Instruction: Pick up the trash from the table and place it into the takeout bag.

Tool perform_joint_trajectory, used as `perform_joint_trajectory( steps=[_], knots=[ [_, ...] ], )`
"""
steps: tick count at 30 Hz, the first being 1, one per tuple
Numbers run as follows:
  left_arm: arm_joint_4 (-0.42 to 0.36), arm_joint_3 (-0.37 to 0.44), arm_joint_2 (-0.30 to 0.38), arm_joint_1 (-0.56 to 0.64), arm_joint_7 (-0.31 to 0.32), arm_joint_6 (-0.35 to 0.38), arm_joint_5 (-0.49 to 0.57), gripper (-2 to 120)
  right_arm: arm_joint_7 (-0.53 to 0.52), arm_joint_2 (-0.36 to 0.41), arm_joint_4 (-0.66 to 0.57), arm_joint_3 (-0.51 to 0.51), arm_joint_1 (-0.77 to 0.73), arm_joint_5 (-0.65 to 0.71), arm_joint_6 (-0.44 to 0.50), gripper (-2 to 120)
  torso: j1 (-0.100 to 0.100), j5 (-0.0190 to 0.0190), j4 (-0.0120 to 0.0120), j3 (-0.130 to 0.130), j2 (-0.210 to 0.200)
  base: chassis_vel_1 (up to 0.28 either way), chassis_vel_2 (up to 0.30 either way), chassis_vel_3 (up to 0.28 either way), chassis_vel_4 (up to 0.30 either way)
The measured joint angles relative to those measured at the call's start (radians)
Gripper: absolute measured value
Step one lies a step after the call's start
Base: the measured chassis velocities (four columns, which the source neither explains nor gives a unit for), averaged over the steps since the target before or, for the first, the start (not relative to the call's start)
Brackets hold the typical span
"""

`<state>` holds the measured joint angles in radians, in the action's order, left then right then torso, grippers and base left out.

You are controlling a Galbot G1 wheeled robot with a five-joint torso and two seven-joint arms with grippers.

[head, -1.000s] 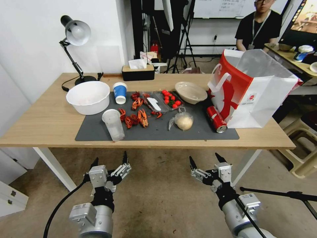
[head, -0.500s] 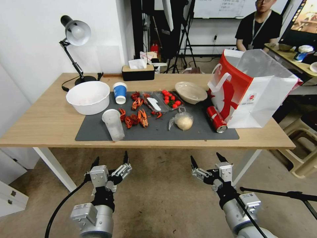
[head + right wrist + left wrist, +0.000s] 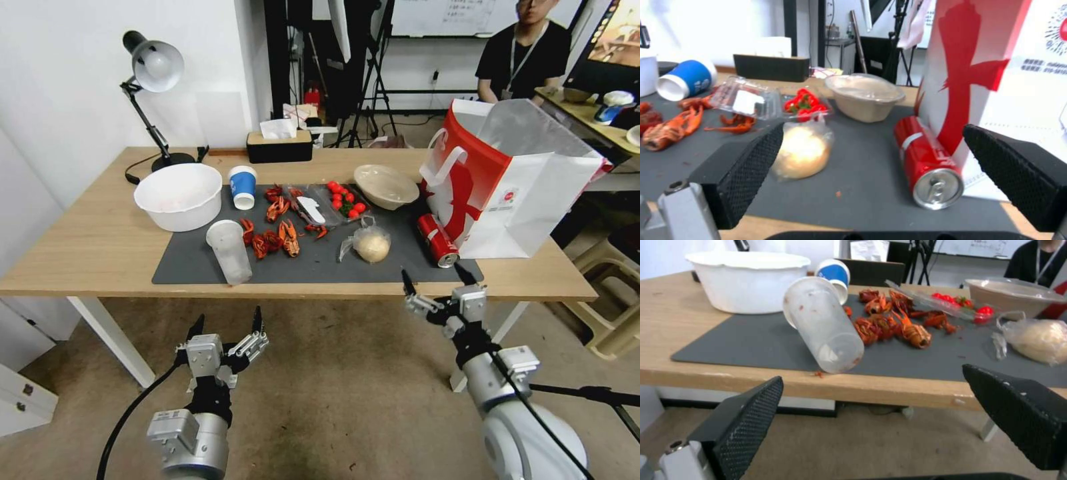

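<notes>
Here the right gripper (image 3: 437, 285) sits at lower right of centre in the head view, jaws apart, at the near edge of the table (image 3: 87, 247) and just in front of the red soda can (image 3: 437, 241). In the right wrist view the same can (image 3: 927, 162) lies on its side between the two spread fingers (image 3: 744, 168), its top end toward the camera, touching the red front of the takeout bag (image 3: 978, 60).

The left gripper (image 3: 225, 331) hangs in the lower left of the head view, below the table edge over the floor, jaws likewise apart and holding nothing.

On the dark grey mat (image 3: 193, 257), left to right in the head view: a clear plastic cup (image 3: 230, 252) lying on its side near the front edge, a blue-and-white paper cup (image 3: 242, 187) behind it, also tipped over, red crayfish shells (image 3: 273, 237) scattered at centre, a clear plastic tray (image 3: 313, 207) with small red tomatoes (image 3: 345, 200), a clear bag with a pale bun (image 3: 370, 245), and a shallow beige bowl (image 3: 385, 185) behind that. The takeout bag (image 3: 527, 193) stands upright and open at the right end of the table. A large white bowl (image 3: 178, 195) rests at the mat's left edge, with a desk lamp (image 3: 152, 73) and a tissue box (image 3: 279, 145) farther back.
</notes>
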<state>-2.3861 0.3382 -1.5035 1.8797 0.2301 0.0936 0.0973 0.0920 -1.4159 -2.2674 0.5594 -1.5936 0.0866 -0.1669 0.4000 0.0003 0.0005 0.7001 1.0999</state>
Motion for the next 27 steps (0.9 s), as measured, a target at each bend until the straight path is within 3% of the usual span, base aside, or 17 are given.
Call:
perform_joint_trajectory(
  steps=[13, 19, 27],
  knots=[
    [0.030, -0.009, 0.053, -0.025, -0.005, -0.003, 0.024, 100, 0.007, 0.076, 0.094, 0.061, 0.092, 0.081, 0.042, 100, 0.000, -0.0002, -0.0007, 0.000, 0.000, 0.000, 0.000, 0.000, 0.000],
    [0.027, -0.008, 0.041, -0.014, -0.003, -0.018, 0.020, 100, -0.029, 0.147, 0.171, 0.037, 0.180, 0.147, -0.003, 100, 0.000, -0.0002, -0.0003, 0.000, 0.000, 0.000, 0.000, 0.000, 0.000],
    [0.026, -0.004, 0.033, -0.011, -0.001, -0.024, 0.016, 100, -0.103, 0.163, 0.210, 0.009, 0.238, 0.257, -0.080, 100, 0.000, -0.0002, -0.0005, 0.000, 0.000, 0.000, 0.000, 0.000, 0.000]
  ],
)
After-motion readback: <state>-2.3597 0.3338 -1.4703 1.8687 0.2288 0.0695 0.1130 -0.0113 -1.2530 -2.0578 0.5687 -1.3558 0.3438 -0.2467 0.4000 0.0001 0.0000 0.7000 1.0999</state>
